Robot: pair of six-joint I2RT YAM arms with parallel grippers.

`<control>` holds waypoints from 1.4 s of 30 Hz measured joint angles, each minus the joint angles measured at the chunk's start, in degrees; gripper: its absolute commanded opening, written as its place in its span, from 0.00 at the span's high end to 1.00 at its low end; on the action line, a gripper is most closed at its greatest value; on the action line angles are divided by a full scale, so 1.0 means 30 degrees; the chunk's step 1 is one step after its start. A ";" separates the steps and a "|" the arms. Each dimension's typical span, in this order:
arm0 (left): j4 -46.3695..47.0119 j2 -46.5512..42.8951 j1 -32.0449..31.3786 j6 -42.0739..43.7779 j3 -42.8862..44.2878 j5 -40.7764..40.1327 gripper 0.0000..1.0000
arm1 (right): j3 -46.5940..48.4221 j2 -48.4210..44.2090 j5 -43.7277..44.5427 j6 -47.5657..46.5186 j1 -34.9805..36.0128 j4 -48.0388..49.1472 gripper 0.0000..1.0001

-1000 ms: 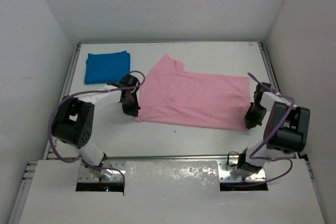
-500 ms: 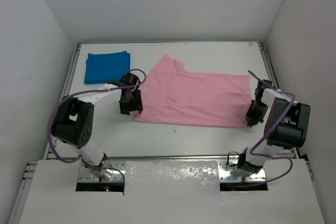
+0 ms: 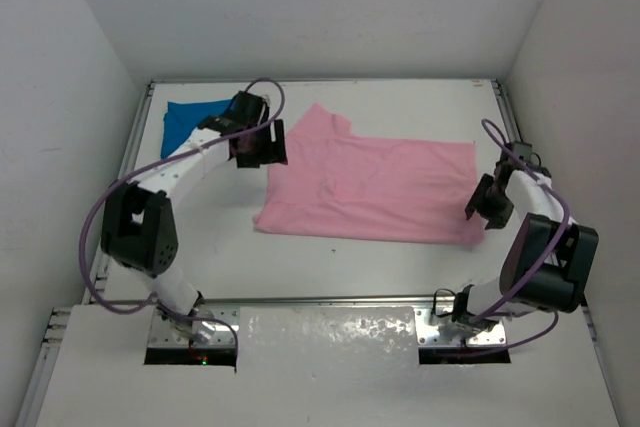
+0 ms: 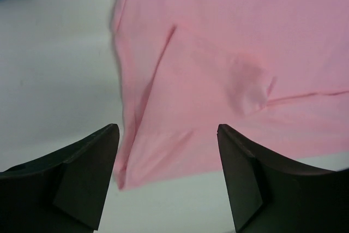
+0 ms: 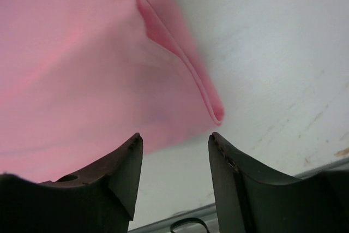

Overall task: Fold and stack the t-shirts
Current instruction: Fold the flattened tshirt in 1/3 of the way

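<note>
Pink t-shirt (image 3: 365, 187) lies spread on the bench (image 3: 330, 257), blue t-shirt (image 3: 190, 117) folded far left; left gripper (image 3: 268, 150) and right gripper (image 3: 478, 209) hover wide, empty, at its ends.

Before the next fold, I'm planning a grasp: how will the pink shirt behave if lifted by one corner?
The pink shirt probably droops rather than holding shape: it lies flat with soft creases. Likely light, since its doubled edge looks thin. Pushed, it would likely bunch rather than slide.
</note>
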 measured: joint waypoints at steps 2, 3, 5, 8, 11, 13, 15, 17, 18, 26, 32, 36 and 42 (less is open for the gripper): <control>0.0160 0.1596 0.0058 0.0860 0.1967 0.0182 0.29 | 0.0969 0.0306 -0.0583 0.0036 -0.0015 -0.0102 0.48; 0.0226 0.2397 0.0095 0.1224 0.2732 0.0226 0.29 | 0.1610 0.0634 -0.0954 0.0044 -0.0015 -0.0051 0.46; 0.0342 0.4160 0.0240 0.1953 0.4328 0.0386 0.29 | 0.3104 0.1515 -0.1749 -0.0036 -0.0015 0.0175 0.45; 0.0335 0.6645 0.0721 0.2732 0.6360 0.1020 0.30 | 0.5508 0.3089 -0.2572 -0.0175 -0.0022 0.0641 0.45; 0.0444 0.8990 0.1435 0.3359 0.8459 0.1872 0.30 | 0.7686 0.4911 -0.3541 -0.0270 -0.0022 0.1341 0.45; 0.0087 1.0214 0.1814 0.3738 0.9952 0.2171 0.30 | 0.8801 0.6069 -0.3767 -0.0233 -0.0015 0.1523 0.45; -0.0036 1.1096 0.2113 0.4080 1.1300 0.2186 0.29 | 0.9748 0.7198 -0.3767 -0.0189 -0.0015 0.1647 0.45; -0.0044 1.1548 0.2310 0.4269 1.2284 0.2062 0.28 | 1.0644 0.8437 -0.3759 -0.0182 -0.0022 0.1887 0.46; 0.0073 1.1672 0.2339 0.4306 1.2575 0.2011 0.28 | 1.1067 0.9012 -0.3759 -0.0189 -0.0022 0.1945 0.46; 0.2076 1.3471 0.2331 0.4109 1.4294 0.3351 0.28 | 1.3515 1.2058 -0.2834 -0.0619 -0.0015 0.3519 0.49; 0.3118 1.4746 0.2331 0.3541 1.4294 0.3883 0.28 | 1.3522 1.2509 -0.2506 -0.0765 -0.0015 0.5552 0.49; 0.3548 1.5482 0.2324 0.3126 1.4921 0.4036 0.29 | 1.3726 1.3012 -0.2244 -0.0969 -0.0022 0.6244 0.49; 0.4452 1.6269 0.2310 0.2645 1.5249 0.4656 0.32 | 1.4287 1.4651 -0.2142 -0.1042 -0.0022 0.6426 0.51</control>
